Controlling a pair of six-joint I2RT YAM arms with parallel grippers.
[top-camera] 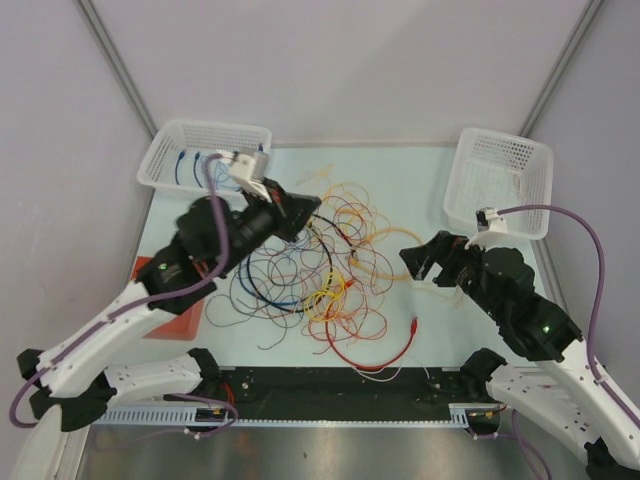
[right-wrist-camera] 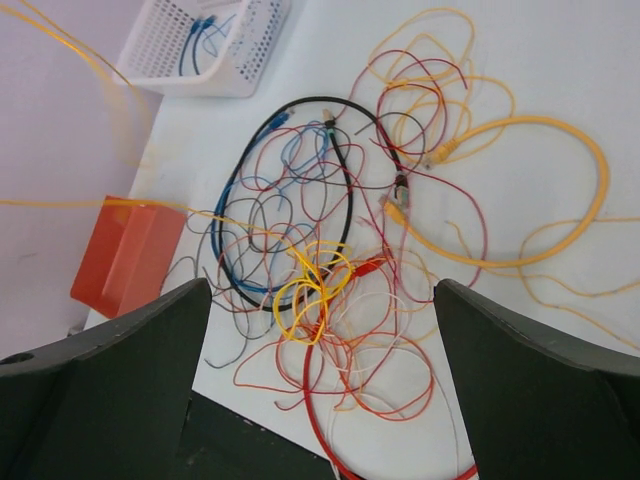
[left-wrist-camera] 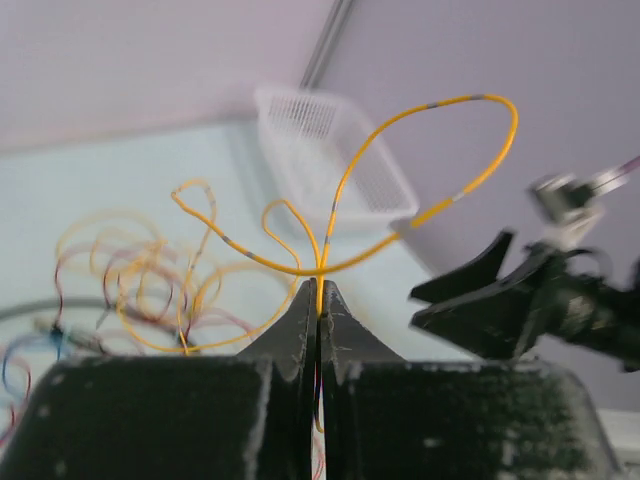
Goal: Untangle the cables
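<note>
Yellow wire (left-wrist-camera: 450,102), thin and banded with grey marks, is pinched between the shut fingers (left-wrist-camera: 290,335) of the left hand (left-wrist-camera: 320,300). In the left wrist view it rises from the fingertips and splits into several loops, the largest arching to the upper right of the frame. From above, this hand sits at the upper left of the pile, raised off the pale counter (top-camera: 395,165), just beside a white mesh basket (top-camera: 160,160).

The rest of the cables (top-camera: 320,280) lie in one loose tangle at the middle of the counter: red, orange, yellow, blue and black strands crossing one another. A thick red cable (top-camera: 385,355) curves out at the lower edge of the heap. In the right wrist view a black cable (right-wrist-camera: 345,190) rings the blue loops left of centre. A thick yellow cable (right-wrist-camera: 575,150) sweeps round the right side, and a small knot of yellow and red sits low in the middle.

The right hand (right-wrist-camera: 320,290) is spread wide, its two dark fingers (right-wrist-camera: 110,390) in the lower corners of its own view with nothing between them. From above it is at the right edge of the tangle, below a second white basket (top-camera: 465,185).

A blue cable (right-wrist-camera: 200,30) lies inside the left basket. An orange block (right-wrist-camera: 130,255) sits at the left edge of the counter.
</note>
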